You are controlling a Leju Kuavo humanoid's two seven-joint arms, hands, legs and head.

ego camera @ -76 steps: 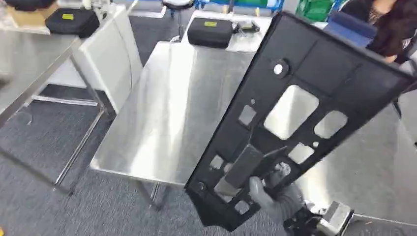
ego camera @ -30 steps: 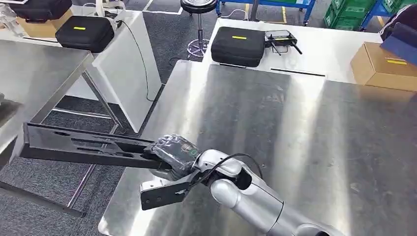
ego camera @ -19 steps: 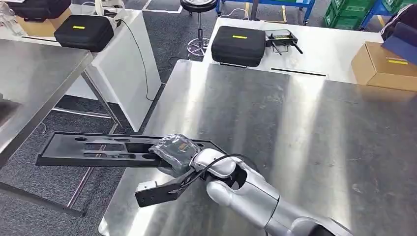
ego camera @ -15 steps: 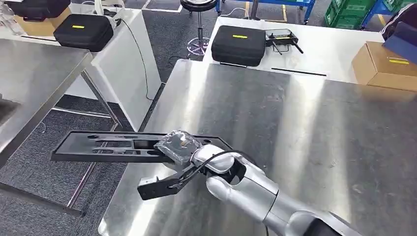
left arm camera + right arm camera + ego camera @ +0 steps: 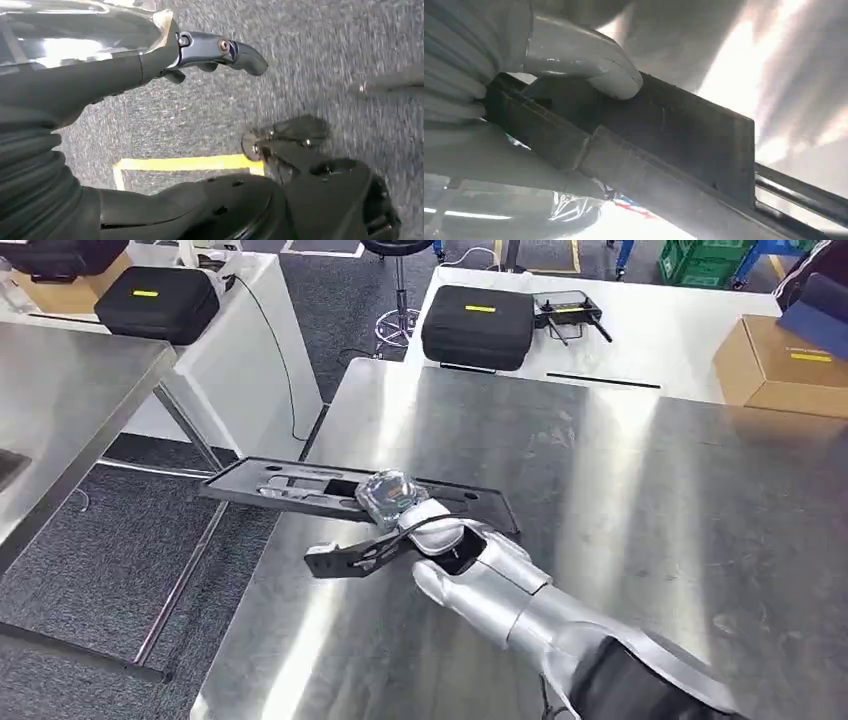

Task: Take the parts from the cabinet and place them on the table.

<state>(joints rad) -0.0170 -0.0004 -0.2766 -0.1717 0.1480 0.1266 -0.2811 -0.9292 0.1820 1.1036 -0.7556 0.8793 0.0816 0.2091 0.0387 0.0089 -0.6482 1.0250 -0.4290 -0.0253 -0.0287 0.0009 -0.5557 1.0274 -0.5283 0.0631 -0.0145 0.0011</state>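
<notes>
The right hand (image 5: 388, 496) grips the panel (image 5: 290, 488), a long flat black part with cutouts, held nearly level over the left edge of the steel counter (image 5: 640, 500); the hand is wrapped in clear film and its fingers are closed around the panel's middle; one end of the panel lies above the counter, the other juts out past the counter's left edge over the grey carpet (image 5: 90, 560); whether the panel touches the counter I cannot tell; in the right wrist view the thumb (image 5: 579, 62) presses on the panel's dark face (image 5: 664, 135), with bright steel behind it; a black bracket (image 5: 345, 557) sticks out from the silver wrist just below the hand

The left hand (image 5: 200, 50) hangs over the carpet, near a yellow floor line (image 5: 185, 163); one dark finger is stretched out and holds nothing; the other fingers are hidden, so I cannot tell whether the hand is open or closed

Behind the steel counter stands a white counter (image 5: 650, 330) carrying a black case (image 5: 478, 326) with a yellow label, a black controller (image 5: 568, 312) just beside it, and a cardboard box (image 5: 785, 365) at the right; at far left a second steel counter (image 5: 70, 410) and another white one (image 5: 255, 310) with a black case (image 5: 155, 302); a stool (image 5: 398, 290) stands on the carpet between the white counters
</notes>
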